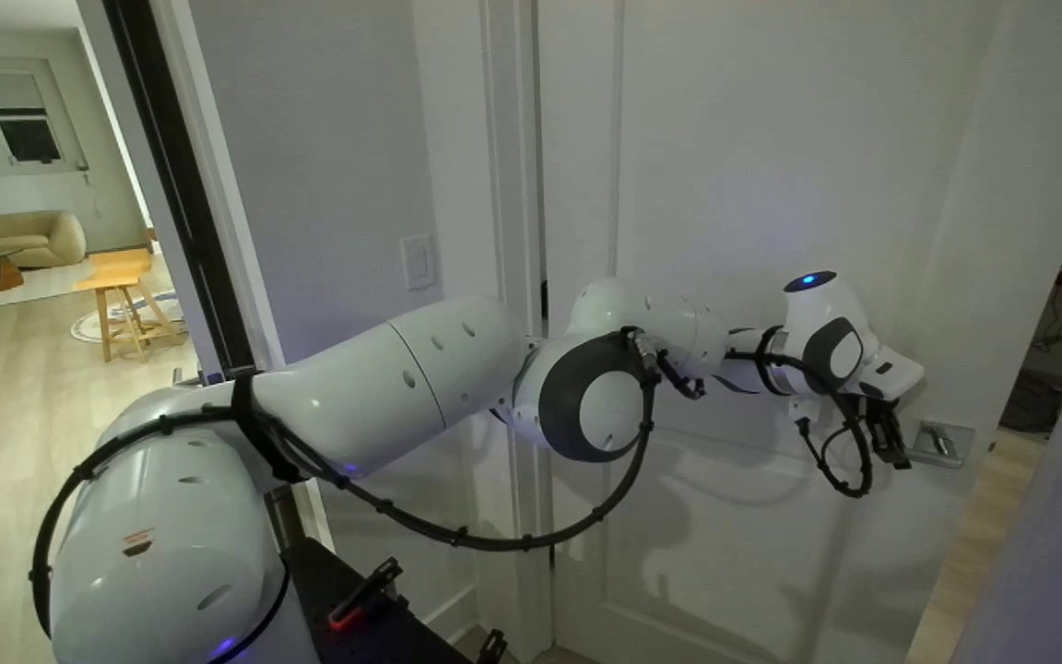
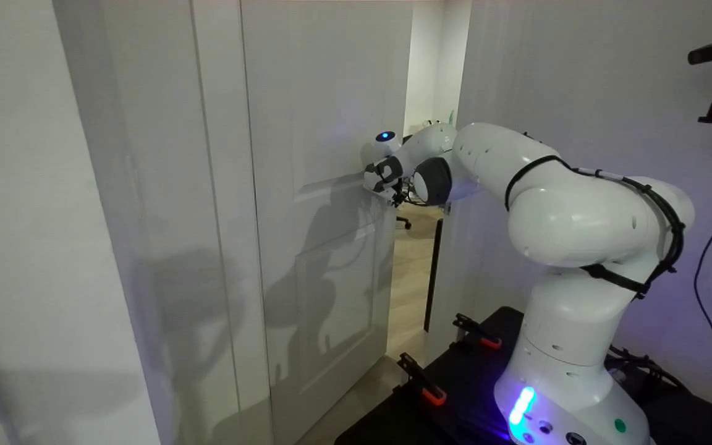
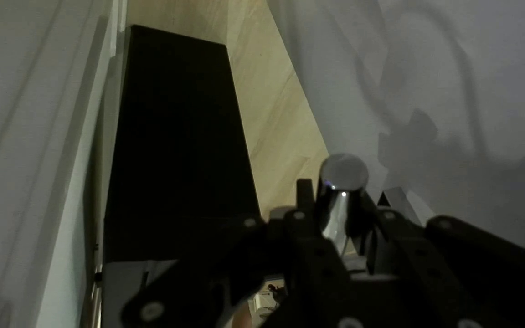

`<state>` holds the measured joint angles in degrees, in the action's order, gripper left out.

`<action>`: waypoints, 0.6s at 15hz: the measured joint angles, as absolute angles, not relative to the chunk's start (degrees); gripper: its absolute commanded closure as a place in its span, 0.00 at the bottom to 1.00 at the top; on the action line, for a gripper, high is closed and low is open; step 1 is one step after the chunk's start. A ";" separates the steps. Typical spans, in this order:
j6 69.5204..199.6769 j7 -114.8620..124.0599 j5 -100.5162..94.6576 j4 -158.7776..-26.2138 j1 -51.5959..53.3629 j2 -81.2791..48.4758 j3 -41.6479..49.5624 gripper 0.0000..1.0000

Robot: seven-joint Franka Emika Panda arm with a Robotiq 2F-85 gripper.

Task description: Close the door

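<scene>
The white panelled door stands ajar; it also shows in an exterior view. Floor is visible in the gap beside its free edge. Its pale face with shadows fills the right of the wrist view. The silver lever handle is near the free edge. In the wrist view the handle's round end sits between my two dark fingers, which lie close on both sides. My gripper appears shut on the handle; it shows in an exterior view and the wrist view. Finger contact is partly dark.
The arm stands on a black table with two clamps. A white frame borders the door's hinge side. A wall lies beyond the gap. A large black flat shape lies left in the wrist view. A cable loops under the arm.
</scene>
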<state>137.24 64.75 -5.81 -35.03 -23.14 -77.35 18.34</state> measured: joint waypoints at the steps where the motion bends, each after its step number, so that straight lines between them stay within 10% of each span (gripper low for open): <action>1: 137.24 64.71 -5.81 -35.03 -23.14 -77.35 18.34 0.95; 9: 136.69 64.63 -5.86 -35.02 -23.00 -77.26 18.62 0.95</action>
